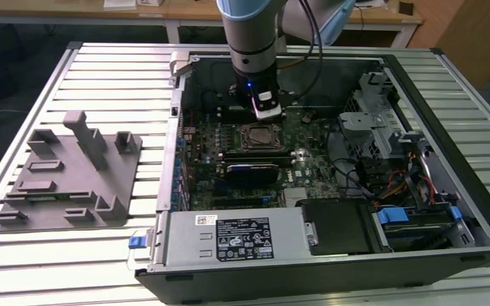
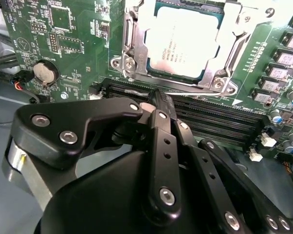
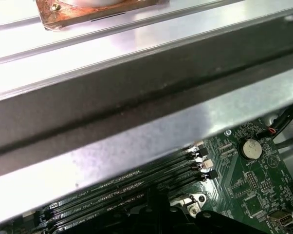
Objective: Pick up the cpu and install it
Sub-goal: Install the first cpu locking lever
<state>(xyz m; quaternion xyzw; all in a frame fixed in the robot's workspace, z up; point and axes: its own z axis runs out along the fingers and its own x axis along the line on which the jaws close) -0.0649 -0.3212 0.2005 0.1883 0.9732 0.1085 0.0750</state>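
The arm hangs over the open pc case [image 1: 398, 70] on the slatted table [image 1: 109, 70], w/ the gripper [image 1: 267, 109] low over the motherboard [image 1: 305, 166], near the case's far wall and just beyond the socket [image 1: 256, 135]. In the second wrist view the gripper [image 2: 158, 97] has its black fingers [image 2: 161, 122] brought together to a narrow tip w/ nothing between them, tip hovering over the long memory slots [image 2: 210, 122] just beside the socket frame [image 2: 219, 85]. The cpu [image 2: 181, 43] sits flat inside that socket frame, pale silvery top up, metal frame around all its edges; apart from the gripper, not touched. Round coin battery [image 2: 44, 72] lies on the board off to one side of the socket, near a red-and-black wire [image 2: 20, 84]. First wrist view: grey metal case wall [image 3: 137, 141] crossing the pic, memory slots [image 3: 127, 192] and coin battery [image 3: 250, 148] below it. On the table by the exterior view's left edge lies the grey tray [image 1: 66, 185] w/ upright posts, well apart from the case. Inside the case, at its near edge, the power supply [image 1: 228, 239] w/ label; drive bays [image 1: 398, 223] and cables at the exterior view's right corner.
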